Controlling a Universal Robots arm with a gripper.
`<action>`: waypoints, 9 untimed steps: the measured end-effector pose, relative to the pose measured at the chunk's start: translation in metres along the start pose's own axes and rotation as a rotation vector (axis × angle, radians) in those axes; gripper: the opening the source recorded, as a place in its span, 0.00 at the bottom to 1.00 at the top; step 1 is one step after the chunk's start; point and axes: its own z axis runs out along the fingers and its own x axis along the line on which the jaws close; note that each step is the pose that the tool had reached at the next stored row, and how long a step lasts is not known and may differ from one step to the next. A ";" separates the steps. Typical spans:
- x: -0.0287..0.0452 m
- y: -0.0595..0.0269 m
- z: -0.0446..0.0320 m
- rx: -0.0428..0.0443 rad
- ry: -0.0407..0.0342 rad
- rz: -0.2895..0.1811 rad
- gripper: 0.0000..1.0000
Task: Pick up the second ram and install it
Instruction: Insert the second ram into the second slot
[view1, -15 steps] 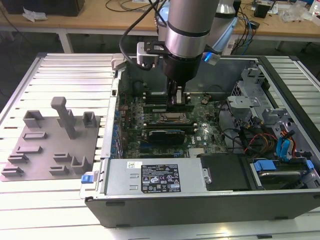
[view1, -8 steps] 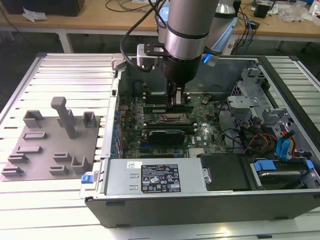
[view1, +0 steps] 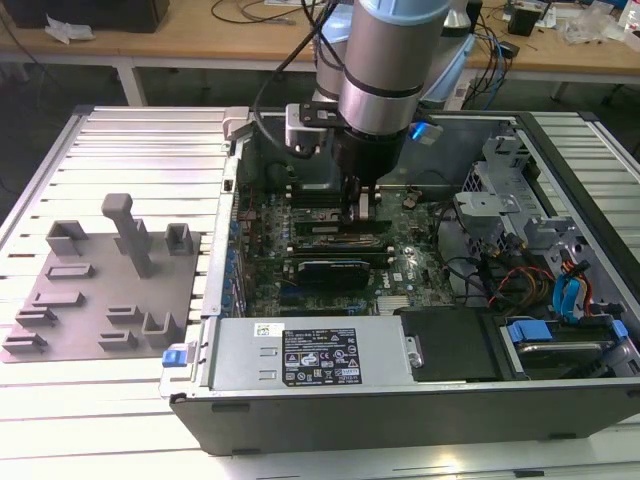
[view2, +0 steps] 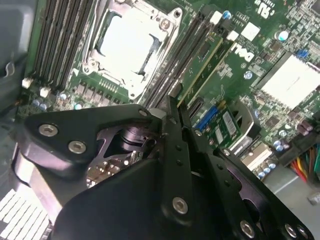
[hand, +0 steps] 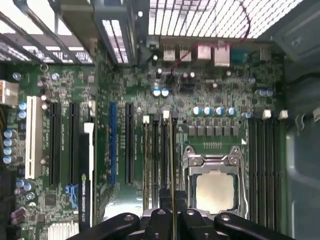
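My gripper (view1: 360, 215) reaches down into the open computer case, over the memory slots of the motherboard (view1: 405, 275). In both wrist views its black fingers (hand: 161, 200) are closed on the second ram (hand: 172, 155), a thin green stick seen edge-on. The stick (view2: 202, 67) is held above a memory slot just beside the CPU socket (hand: 215, 185), clear of the board. It is not yet seated. Another stick (hand: 148, 155) stands in a neighbouring slot.
A grey plastic holder tray (view1: 100, 290) lies on the slatted table at the exterior view's left. Inside the case are a black expansion card (view1: 330, 270), a power supply (view1: 310, 355) along the near wall, and drive bays with cables (view1: 540, 270) at the right.
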 end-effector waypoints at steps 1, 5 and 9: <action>0.0001 -0.0002 0.0019 0.0015 -0.0004 0.023 0.11; 0.0006 -0.0022 0.0095 0.0033 -0.0012 0.052 0.11; 0.0013 -0.0034 0.0207 0.0031 -0.0011 0.052 0.11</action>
